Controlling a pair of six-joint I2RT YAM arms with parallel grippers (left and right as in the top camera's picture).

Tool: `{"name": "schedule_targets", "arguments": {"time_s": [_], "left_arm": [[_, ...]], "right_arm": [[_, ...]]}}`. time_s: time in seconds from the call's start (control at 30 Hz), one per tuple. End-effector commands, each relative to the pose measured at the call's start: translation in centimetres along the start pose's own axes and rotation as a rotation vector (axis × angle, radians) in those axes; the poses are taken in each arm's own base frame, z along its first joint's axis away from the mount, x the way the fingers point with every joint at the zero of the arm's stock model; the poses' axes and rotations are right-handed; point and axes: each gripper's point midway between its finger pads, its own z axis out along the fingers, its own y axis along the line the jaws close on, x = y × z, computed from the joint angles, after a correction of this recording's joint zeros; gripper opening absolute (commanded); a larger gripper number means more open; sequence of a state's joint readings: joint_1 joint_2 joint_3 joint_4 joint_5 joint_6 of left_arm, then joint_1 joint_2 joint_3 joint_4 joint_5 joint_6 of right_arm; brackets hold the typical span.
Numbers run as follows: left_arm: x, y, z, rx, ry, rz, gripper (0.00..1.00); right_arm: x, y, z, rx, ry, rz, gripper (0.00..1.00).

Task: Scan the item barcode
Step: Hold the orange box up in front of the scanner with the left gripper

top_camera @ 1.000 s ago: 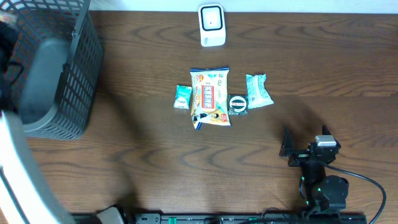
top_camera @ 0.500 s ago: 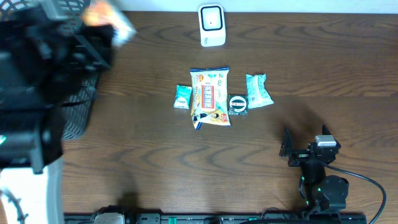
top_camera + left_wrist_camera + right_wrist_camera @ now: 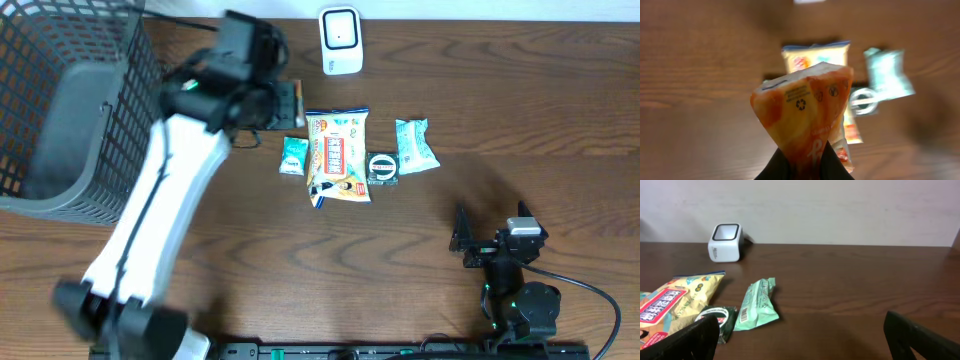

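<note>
- Orange packet point(image 3: 807, 107) is pinched in your left jaws, upper middle of the overhead view;
- lower it to the table and let go;
- right jaws stand wide and empty, lower right.

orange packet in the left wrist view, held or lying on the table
Held: the fingers pinch the orange packet at its lower end, up off the table.
</note>
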State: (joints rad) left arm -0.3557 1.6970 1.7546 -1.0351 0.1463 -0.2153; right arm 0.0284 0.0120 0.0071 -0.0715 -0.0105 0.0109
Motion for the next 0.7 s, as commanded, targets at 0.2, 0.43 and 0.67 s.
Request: {"name": "schedule_targets", "arguments": {"time_s": [0.2, 0.43, 0.67], "left_arm": [[2.4, 6.1, 9.5, -0.325, 0.214, 0.110, 0.07], [2.2, 9.6, 12.5, -0.484, 0.228, 0.108, 0.07], [3.3, 8.7, 14.6, -0.335, 0.284, 0.026, 0.08]], "right_arm": [[0.1, 0.0, 0.0, 0.002, 0.002, -0.008, 0.99], [0.1, 0.0, 0.0, 0.002, 0.001, -0.008, 0.99], [0.1, 0.0, 0.0, 0.002, 0.002, -0.008, 0.99]]}}
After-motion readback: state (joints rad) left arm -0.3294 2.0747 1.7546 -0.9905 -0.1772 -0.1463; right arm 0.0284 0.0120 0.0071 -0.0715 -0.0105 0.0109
